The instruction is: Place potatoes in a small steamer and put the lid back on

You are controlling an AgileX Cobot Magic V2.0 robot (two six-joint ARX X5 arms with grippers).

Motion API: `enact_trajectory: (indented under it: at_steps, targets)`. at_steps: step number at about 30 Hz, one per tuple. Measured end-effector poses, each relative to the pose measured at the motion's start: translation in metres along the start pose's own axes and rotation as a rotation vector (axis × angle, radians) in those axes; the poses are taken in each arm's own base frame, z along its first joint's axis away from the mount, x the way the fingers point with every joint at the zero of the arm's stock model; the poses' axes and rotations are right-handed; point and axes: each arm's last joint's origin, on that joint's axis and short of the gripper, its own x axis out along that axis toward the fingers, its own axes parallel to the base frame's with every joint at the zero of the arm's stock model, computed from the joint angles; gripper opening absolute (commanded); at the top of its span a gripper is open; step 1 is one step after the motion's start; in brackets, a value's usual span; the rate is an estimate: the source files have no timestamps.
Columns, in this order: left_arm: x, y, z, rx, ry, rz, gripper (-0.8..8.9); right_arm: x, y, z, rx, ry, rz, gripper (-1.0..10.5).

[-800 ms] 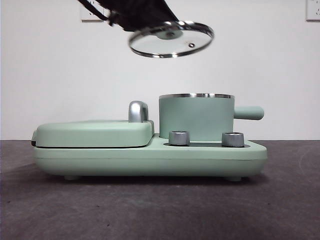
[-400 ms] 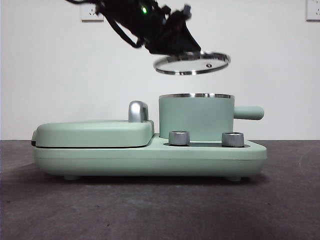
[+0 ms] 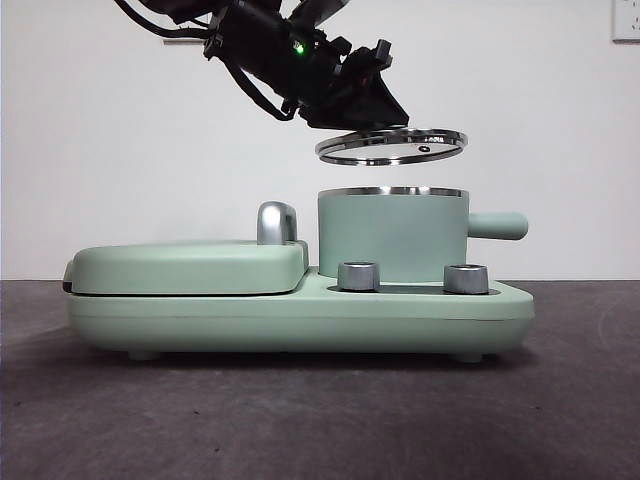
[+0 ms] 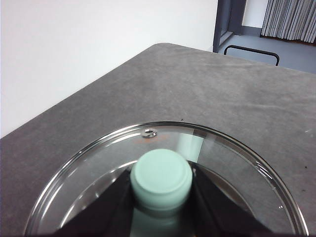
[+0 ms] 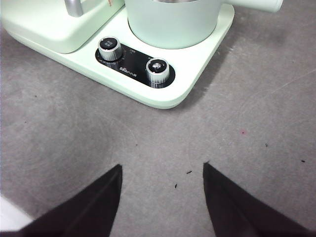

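I see a clear glass lid (image 4: pixel 163 197) with a shiny steel rim and a mint-green knob (image 4: pixel 161 178) between my black left fingers (image 4: pixel 106 207). The pot (image 3: pixel 392 235) is mint green with a steel rim. My black right fingers (image 5: pixel 84 210) stand over a grey table (image 5: pixel 163 148).

my front camera sits low at tabletop (image 3: pixel 560 420) height, looking level and close at the steamer (image 3: pixel 392 235). my left wrist camera looks down onto the lid (image 4: pixel 232 163), very near. my right wrist camera looks down from farther back, sharing the steamer (image 5: pixel 173 24).
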Motion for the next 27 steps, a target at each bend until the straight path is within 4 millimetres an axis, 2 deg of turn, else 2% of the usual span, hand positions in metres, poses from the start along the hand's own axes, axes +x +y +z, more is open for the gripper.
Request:
enact_trajectory:
  at_steps: [8, 27]
  targets:
    - [0.011, 0.002, -0.017, -0.006, 0.040, -0.007, 0.15, 0.000, 0.000, 0.000, 0.000, 0.000, -0.002, 2.5]
    - [0.015, 0.002, -0.022, 0.042, 0.050, -0.011, 0.15, 0.000, 0.000, -0.001, 0.007, 0.008, -0.002, 2.5]
